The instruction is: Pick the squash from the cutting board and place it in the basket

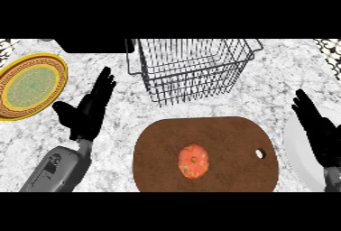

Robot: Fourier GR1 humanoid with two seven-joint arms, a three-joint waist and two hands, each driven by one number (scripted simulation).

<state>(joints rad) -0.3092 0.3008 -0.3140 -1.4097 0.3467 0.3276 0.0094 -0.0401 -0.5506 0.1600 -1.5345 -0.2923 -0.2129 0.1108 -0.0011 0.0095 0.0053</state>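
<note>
The squash [193,161] lies on the board [160,149], untouched, with the wire basket [191,67] beyond it on the tabletop [126,113]. My left hand [86,113] rests left of the board, fingers straight and apart. My right hand [320,131] rests at the right edge over a white plate [296,149], fingers straight too.

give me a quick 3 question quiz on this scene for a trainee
1. True or false: the squash lies in the basket.
2. Which hand shows beside the yellow plate? A) left hand B) right hand
3. Fill in: the board has a small hole near its ____ edge.

Key
1. False: it lies on the board, and no hand touches it.
2. A: the left hand, open; the right hand, also open, overlaps a white plate.
3. right
</note>
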